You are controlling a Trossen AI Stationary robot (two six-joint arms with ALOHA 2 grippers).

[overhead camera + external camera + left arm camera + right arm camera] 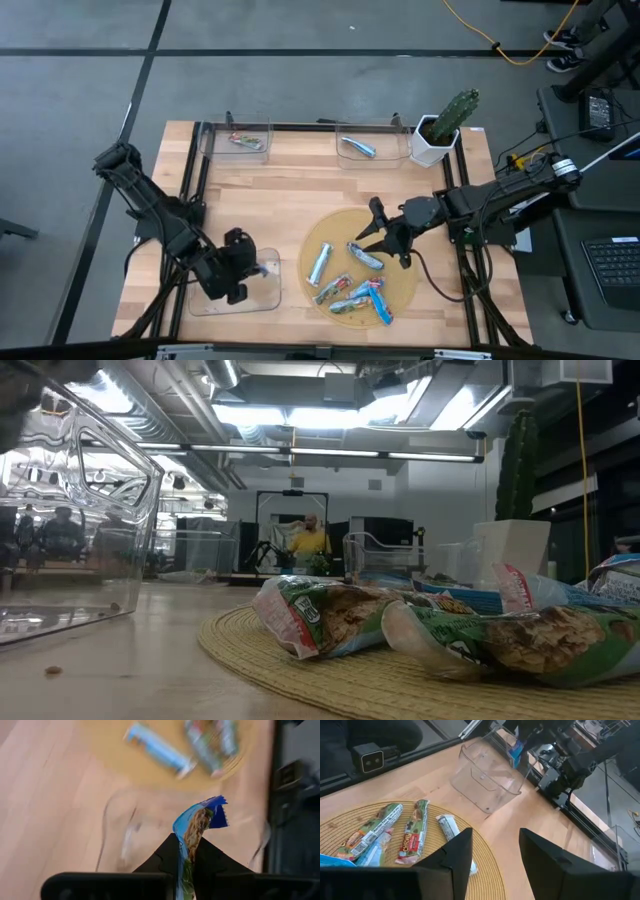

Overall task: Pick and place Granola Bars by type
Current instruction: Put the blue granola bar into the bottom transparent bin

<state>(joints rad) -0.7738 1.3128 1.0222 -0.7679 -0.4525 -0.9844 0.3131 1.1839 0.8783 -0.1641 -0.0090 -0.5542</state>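
crinkly blue foil bar [200,822] pinched by left gripper [186,862]; over clear tray [262,292] | right gripper [378,240] agape above woven mat [400,290]

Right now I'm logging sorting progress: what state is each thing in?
left gripper: shut on blue bar, above near tray
right gripper: open, empty, over mat
far trays: one bar each
mat bars: unsorted

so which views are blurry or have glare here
Left wrist view: the mat and bars behind are smeared, while the blue-wrapped bar in the left tool is clearer. Low view: ceiling lights blow out and the near clear tray is soft with reflections. High and right wrist views look sharp.
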